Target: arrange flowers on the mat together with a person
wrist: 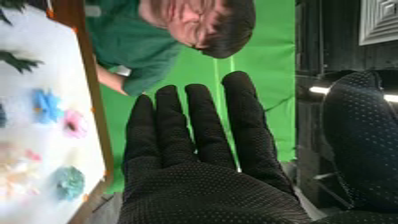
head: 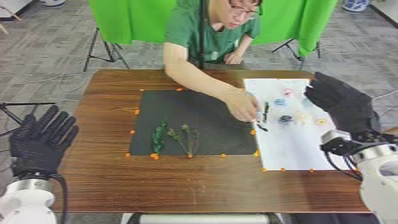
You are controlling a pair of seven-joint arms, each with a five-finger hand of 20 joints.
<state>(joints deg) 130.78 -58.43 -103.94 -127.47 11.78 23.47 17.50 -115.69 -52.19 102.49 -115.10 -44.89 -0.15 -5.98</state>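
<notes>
Green cloth [head: 129, 22] hangs behind a wooden table [head: 98, 100] in the head view, with grey flooring around it. Your left hand [head: 42, 140] is at the left of the frame, just beside the table's edge, its fingers straight and spread, grasping nothing. Your right hand [head: 345, 107] is at the right, over the edge of the white mat [head: 298, 155], released, its straight fingers pointing to the upper left; the right wrist view shows you the same extended fingers, with the thumb apart from them.

Across from you, a person leans in from the top of the frame, one bare hand [head: 242, 104] lowered near the line where the black mat [head: 218, 137] meets the white one; you cannot tell whether it grips anything. On the black mat, left of centre, lie a leafy green sprig [head: 160, 136] and, just beside it, branching stems [head: 189, 140]. To the right, the white mat bears a pink flower [head: 287, 92], a blue flower [head: 280, 101], a dark flower [head: 285, 119], a yellow flower [head: 321, 121] and a slender dark sprig [head: 266, 111]. Your right wrist view adds a teal flower [wrist: 69, 183] on it.
</notes>
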